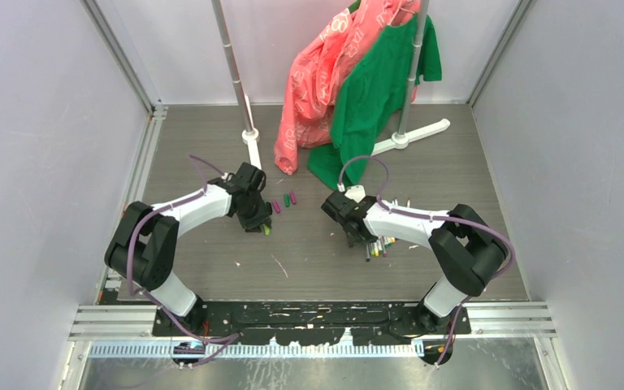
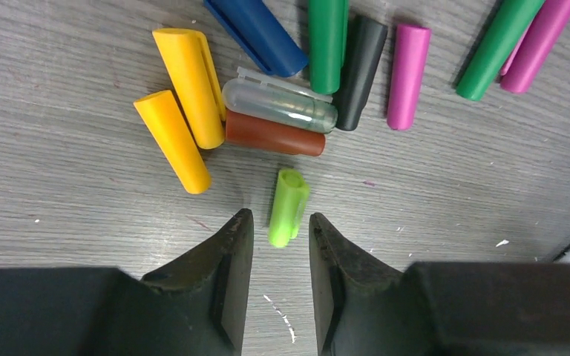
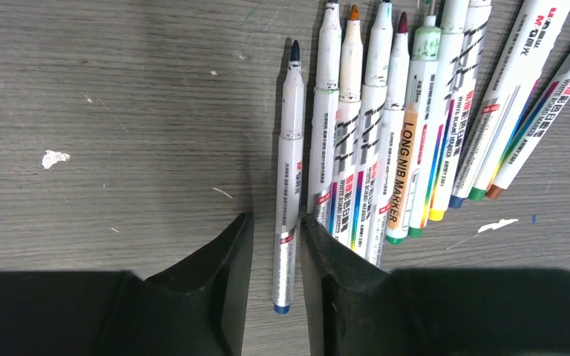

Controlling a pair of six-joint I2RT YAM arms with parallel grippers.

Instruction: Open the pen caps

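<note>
**Both jaws spread, cap and pen lying loose between them**

The left jaws stand slightly apart, low over the bench [image 2: 59,208]. A lime cap [image 2: 289,206] lies flat with its near end in the gap between the tips. It has clear space on both sides; nothing pinches it.

The other caps lie in a loose heap from 10 to 2 o'clock of it. Two yellow caps [image 2: 191,85] are at 10 o'clock, a brown cap [image 2: 274,137] and a clear cap [image 2: 280,104] touch at 12, and a blue cap [image 2: 256,33], a green cap [image 2: 327,44] and a black cap [image 2: 361,70] lie beyond them. A magenta cap [image 2: 407,74] is at 1 o'clock, and another green and magenta pair [image 2: 501,48] is at 2.

The right jaws are likewise parted. A blue-tipped pen [image 3: 289,178] lies uncapped on the bench, its tail end in the gap and its tip pointing to 12 o'clock. At 3 o'clock of it, the remaining pens [image 3: 408,133] lie side by side with their nibs bare.

From above, the left arm [image 1: 199,203] reaches in from 8 o'clock and the right arm [image 1: 406,223] from 4.
</note>
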